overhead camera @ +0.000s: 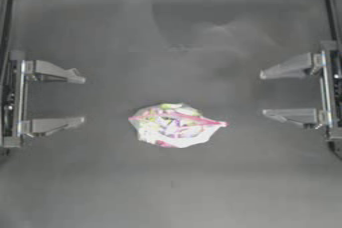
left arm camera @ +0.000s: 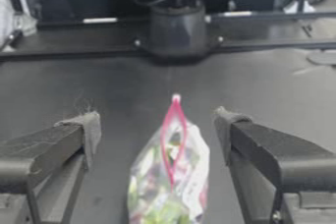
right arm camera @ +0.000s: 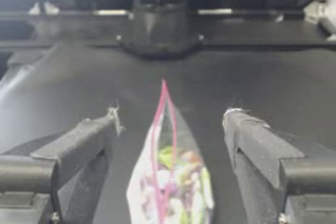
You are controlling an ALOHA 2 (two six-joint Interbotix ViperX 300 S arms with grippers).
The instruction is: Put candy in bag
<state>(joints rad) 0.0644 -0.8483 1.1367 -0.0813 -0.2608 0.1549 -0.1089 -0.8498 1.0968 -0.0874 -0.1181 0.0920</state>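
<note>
Bag (overhead camera: 175,125) mid-table between both grippers, left gripper (overhead camera: 81,100) and right gripper (overhead camera: 263,95) jaws wide, well apart from it

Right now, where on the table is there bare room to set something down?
The only thing lying on the table is the bag, near its middle. Bare patches lie above and below it. It narrows beside the bag, where the open left gripper and right gripper wait at the table's sides.
</note>
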